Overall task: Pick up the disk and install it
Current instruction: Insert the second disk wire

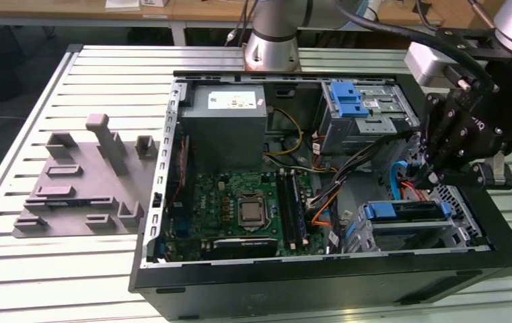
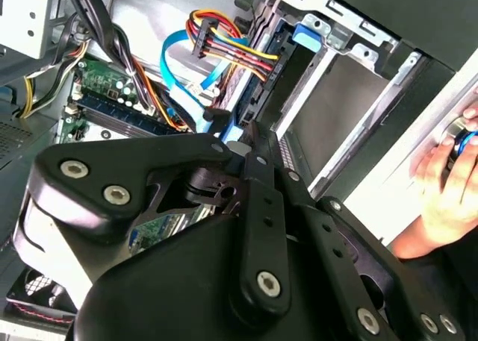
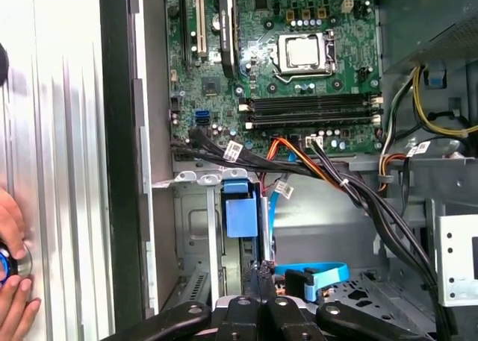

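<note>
The disk [image 1: 406, 211] sits in the lower drive bay at the exterior view's right end of the open computer case, its blue bracket [image 1: 381, 212] facing the motherboard. In the first wrist view the disk's blue bracket [image 3: 240, 213] stands on edge inside the silver bay. My gripper [image 1: 432, 180] hangs just above that bay, close over the disk. In both wrist views its black fingers are pressed together with nothing between them, at the gripper [image 3: 259, 272] and the gripper [image 2: 248, 134].
A grey power supply box [image 1: 229, 118], a silver cage with a blue latch [image 1: 363, 104] and the motherboard [image 1: 242, 202] fill the case. Bundled cables [image 3: 351, 192] run beside the bay. A grey fixture [image 1: 85, 182] lies on the slatted table. A person's hand [image 2: 448, 184] rests outside the case.
</note>
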Motion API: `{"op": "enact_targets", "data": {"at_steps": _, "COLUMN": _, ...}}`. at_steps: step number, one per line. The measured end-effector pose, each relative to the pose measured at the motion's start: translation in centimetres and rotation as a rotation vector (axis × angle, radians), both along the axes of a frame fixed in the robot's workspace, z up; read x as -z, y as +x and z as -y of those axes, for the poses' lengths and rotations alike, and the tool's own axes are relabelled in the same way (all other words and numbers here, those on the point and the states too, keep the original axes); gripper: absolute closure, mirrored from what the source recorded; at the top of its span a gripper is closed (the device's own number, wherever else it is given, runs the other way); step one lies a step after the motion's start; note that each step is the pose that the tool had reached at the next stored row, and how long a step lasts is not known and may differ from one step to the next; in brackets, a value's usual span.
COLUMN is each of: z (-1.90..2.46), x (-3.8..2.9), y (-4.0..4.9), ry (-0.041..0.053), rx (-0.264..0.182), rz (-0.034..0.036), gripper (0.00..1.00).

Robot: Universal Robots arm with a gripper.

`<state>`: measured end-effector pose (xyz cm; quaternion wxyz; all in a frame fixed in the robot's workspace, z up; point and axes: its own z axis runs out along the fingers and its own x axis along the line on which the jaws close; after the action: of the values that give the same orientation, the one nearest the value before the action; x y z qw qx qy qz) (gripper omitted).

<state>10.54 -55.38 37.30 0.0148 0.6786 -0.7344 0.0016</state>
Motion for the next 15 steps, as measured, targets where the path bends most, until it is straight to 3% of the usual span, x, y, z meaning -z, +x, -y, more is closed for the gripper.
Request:
{"op": "enact_targets", "data": {"at_steps": 6, "z": -0.10, "x": -0.16, "y": -0.35, "ry": 0.0000, "rx": 0.000, "rz": 0.0013, "gripper": 0.89}}
{"op": "enact_targets", "data": {"at_steps": 15, "z": -0.91, "x": -0.93, "y": -0.40, "ry": -0.0001, "rx": 0.000, "rz": 0.0014, "gripper": 0.89}}
